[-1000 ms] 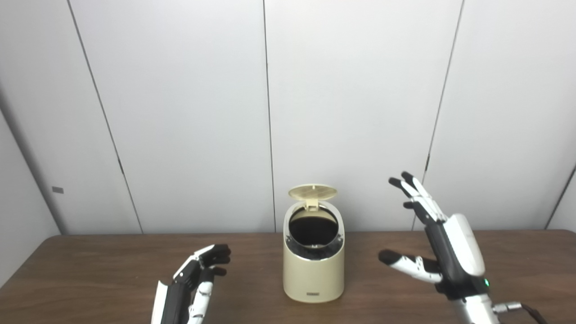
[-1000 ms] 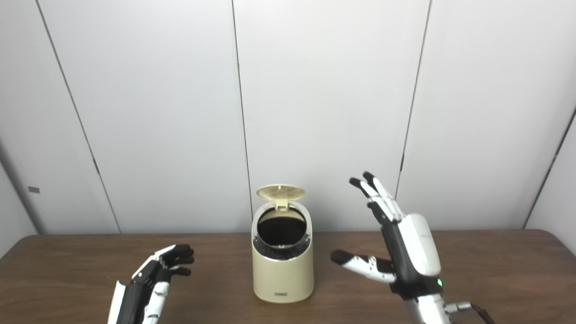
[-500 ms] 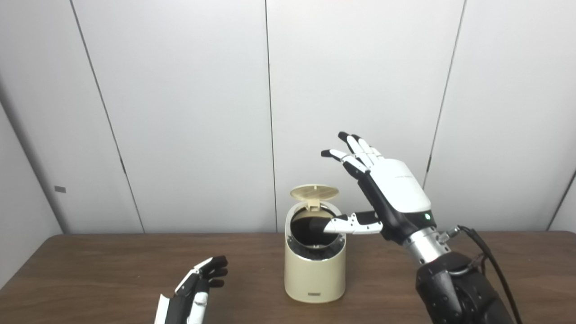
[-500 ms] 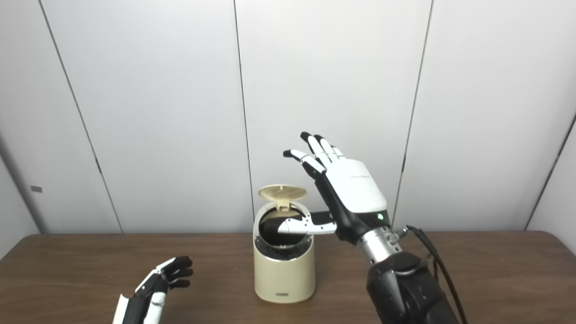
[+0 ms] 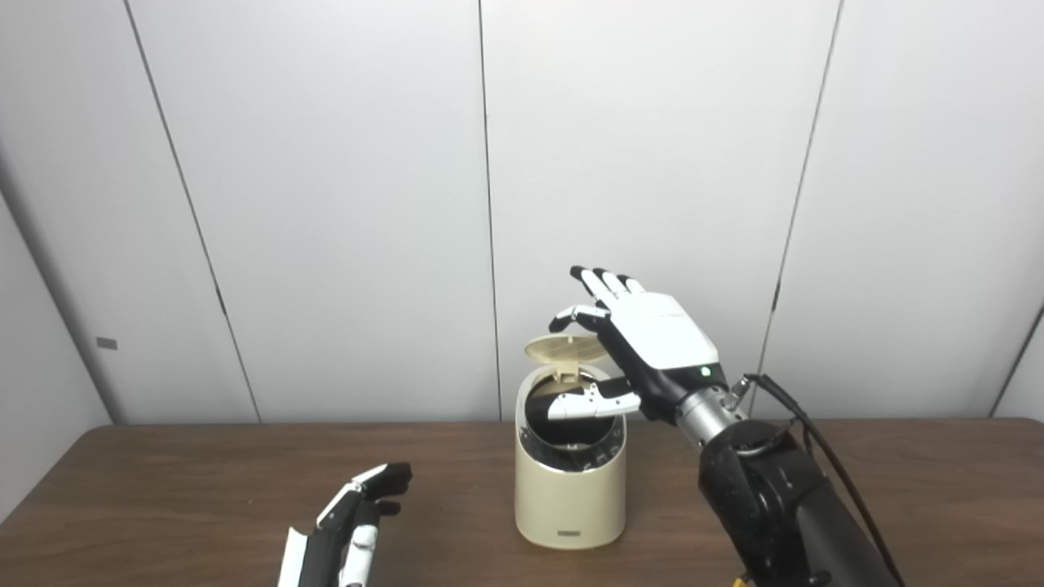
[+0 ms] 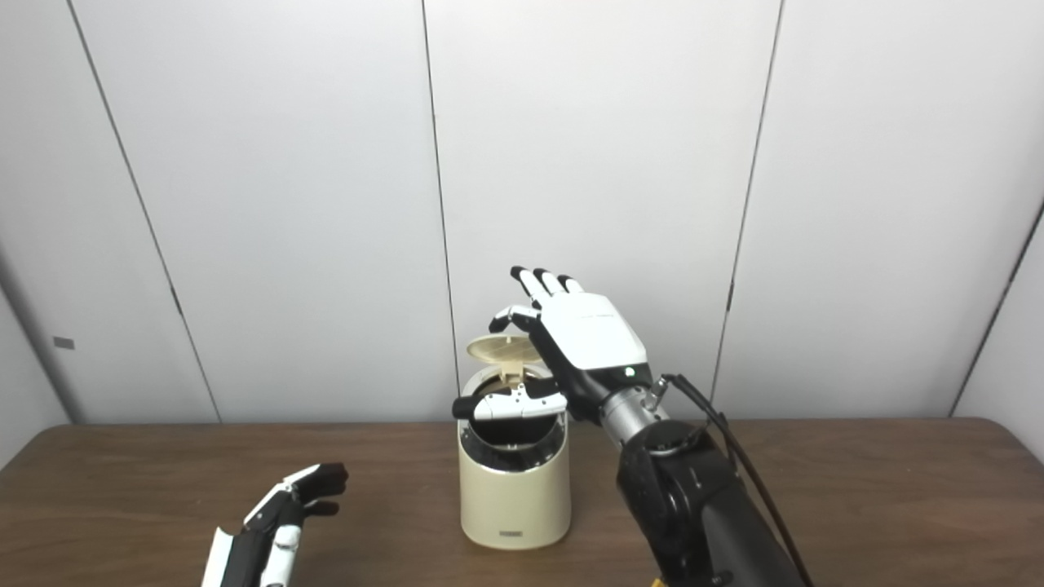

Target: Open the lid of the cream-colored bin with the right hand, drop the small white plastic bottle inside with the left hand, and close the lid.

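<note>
In the left eye view, the cream-colored bin point(image 5: 569, 489) is seen standing upright on the brown table point(image 5: 163, 481), near its middle, with grey wall panels point(image 5: 326, 204) behind. Its long axis is vertical and its dark mouth is tilted toward the camera. The round lid point(image 5: 567, 349) is raised on its rear hinge, lying almost level above the mouth. The right hand point(image 5: 644, 342) is held over and just right of the lid, fingers spread and holding nothing; one fingertip is seen at the lid's rear edge, though contact cannot be told. Its thumb is stretched across the mouth, so part of the opening is hidden. The left hand point(image 5: 351, 522) is held low over the table, well apart from the bin, fingers loosely parted and empty.

In the right eye view, the thumb is shown reaching past the left rim of the bin point(image 6: 512, 497), which the other view does not show. The forearm of the right hand point(image 6: 583, 338) is seen covering the table to the right of the bin. The left hand point(image 6: 281, 518) is again seen empty, fingers slightly apart. The bottle is seen in neither view.
</note>
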Robot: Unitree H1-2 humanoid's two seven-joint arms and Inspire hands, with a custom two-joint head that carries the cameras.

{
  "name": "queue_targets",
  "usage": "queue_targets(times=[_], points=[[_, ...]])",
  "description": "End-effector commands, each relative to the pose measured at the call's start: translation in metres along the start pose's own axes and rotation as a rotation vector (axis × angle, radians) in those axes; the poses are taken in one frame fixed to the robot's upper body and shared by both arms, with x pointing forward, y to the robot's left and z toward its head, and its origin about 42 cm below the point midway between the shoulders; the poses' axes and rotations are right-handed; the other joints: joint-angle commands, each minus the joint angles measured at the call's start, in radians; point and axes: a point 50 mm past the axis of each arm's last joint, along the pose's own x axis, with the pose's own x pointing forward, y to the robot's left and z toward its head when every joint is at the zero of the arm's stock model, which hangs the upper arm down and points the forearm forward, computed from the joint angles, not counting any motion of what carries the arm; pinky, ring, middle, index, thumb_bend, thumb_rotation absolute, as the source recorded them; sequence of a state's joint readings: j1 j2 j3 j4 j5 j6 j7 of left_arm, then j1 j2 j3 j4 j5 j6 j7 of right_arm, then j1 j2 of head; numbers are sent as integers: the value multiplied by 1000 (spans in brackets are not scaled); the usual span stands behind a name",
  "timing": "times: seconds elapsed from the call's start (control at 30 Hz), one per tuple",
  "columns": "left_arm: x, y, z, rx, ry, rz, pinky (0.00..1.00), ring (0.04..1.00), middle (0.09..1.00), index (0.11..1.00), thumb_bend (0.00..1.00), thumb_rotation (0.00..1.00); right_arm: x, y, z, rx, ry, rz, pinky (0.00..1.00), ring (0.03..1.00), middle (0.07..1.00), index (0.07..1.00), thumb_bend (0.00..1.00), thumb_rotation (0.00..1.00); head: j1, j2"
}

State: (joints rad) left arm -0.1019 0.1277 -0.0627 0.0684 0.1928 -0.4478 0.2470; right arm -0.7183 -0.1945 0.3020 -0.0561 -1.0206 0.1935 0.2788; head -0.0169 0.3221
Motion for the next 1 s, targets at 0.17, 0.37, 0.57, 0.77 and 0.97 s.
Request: queue_targets(times=[0.17,0.37,0.57,0.77,0.97], points=[[2,-2,3,0,-29,-9,666,730,737,743,345,1000,16,-18,5,-42,-8,-64,1000,1000,1000,710,1000,1000,-5,-5],[3,-1,3,2,-34,-9,662,728,736,741,329,1000,12,-15,0,-38,21,-68,996,1000,1000,682,1000,998,-11,-2],[3,1,3,14,-36,-6,659,726,733,740,356,1000,0,-14,-2,18,41,-84,1000,1000,1000,622,1000,964,-16,0],[3,3,5,12,-41,-6,665,729,734,743,345,1000,-11,-5,1,41,59,-76,1000,1000,989,585,1000,970,-19,6],[4,4,6,7,-45,-5,664,730,734,743,338,1000,-16,2,3,51,68,-60,1000,1000,964,566,1000,963,-17,9]])
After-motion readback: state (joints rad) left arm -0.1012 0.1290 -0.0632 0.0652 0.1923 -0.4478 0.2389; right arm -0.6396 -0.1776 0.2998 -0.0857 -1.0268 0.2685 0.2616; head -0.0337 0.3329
